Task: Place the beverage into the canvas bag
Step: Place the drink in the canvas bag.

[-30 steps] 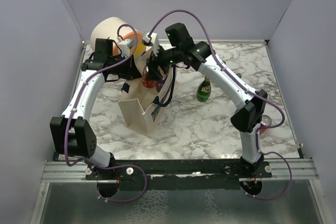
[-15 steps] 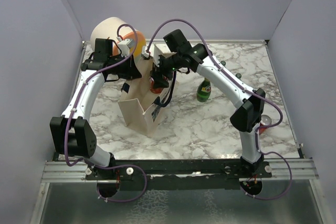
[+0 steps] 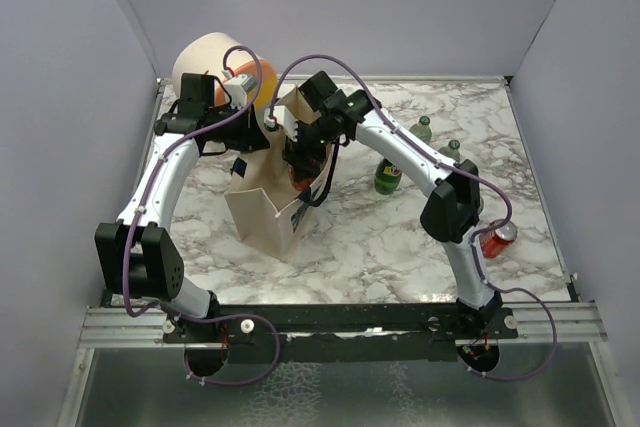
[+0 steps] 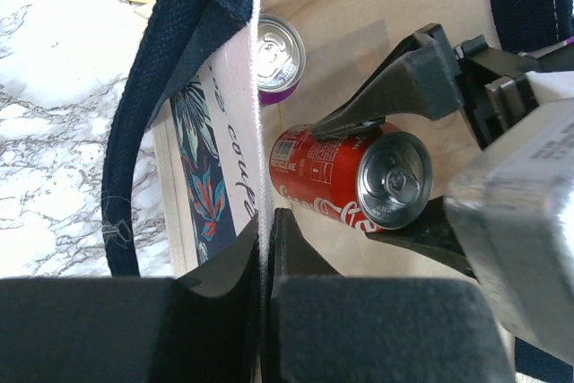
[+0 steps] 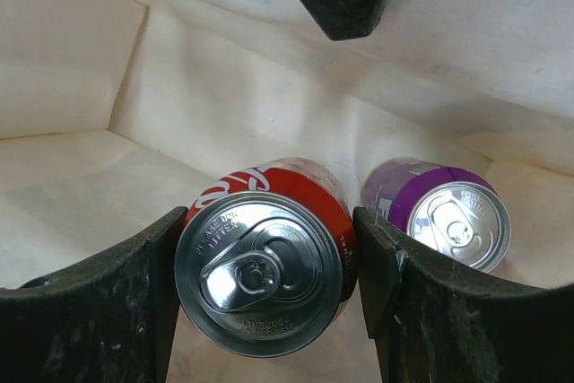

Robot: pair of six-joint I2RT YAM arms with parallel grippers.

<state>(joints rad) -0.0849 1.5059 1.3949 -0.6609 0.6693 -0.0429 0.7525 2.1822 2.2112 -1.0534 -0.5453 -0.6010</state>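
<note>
Down into the bag (image 3: 262,212) goes the right arm since the earlier frame, and its red can (image 4: 332,177) now sits lower, well inside the cloth walls. That arm's elbow has swung in too.

The right pincer (image 5: 267,257) is clamped on the red can, one finger on each side, with the can top facing up at the pincer. A purple can (image 5: 453,221) stands on the bag floor just beside the right finger. The left pincer (image 4: 266,221) is pinched together on the bag's top edge and holds the mouth open.

To do this step well, I think the right pincer should go straight down until the red can touches the floor beside the purple can. Then it should let go gently, so the can does not tip. After that it should rise straight up, away from the cloth and the dark strap (image 4: 152,105). The left pincer should keep its pinch until the right one is out.

White curly letters on the red can look like Coca-Cola. Its lid has tiny raised words that start with "PLEASE". Outside, the bag shows blue leaves and curly letters like "coup"
</note>
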